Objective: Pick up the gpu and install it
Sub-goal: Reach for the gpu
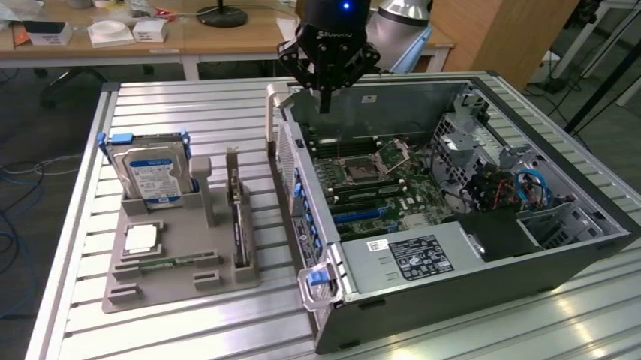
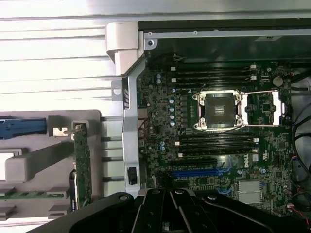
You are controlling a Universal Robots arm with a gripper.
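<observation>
While above the case (image 1: 451, 300), pincer (image 1: 326, 103) tips together, empty.

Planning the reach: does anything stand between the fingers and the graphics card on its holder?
Only the computer case's side wall. The gripper hangs over the case by that wall; the graphics card stands on edge in the grey holder beyond it, with nothing over it.

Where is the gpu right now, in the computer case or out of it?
Out. The gpu stands on edge in the gray holder beside the computer case; the gripper holds nothing.
</observation>
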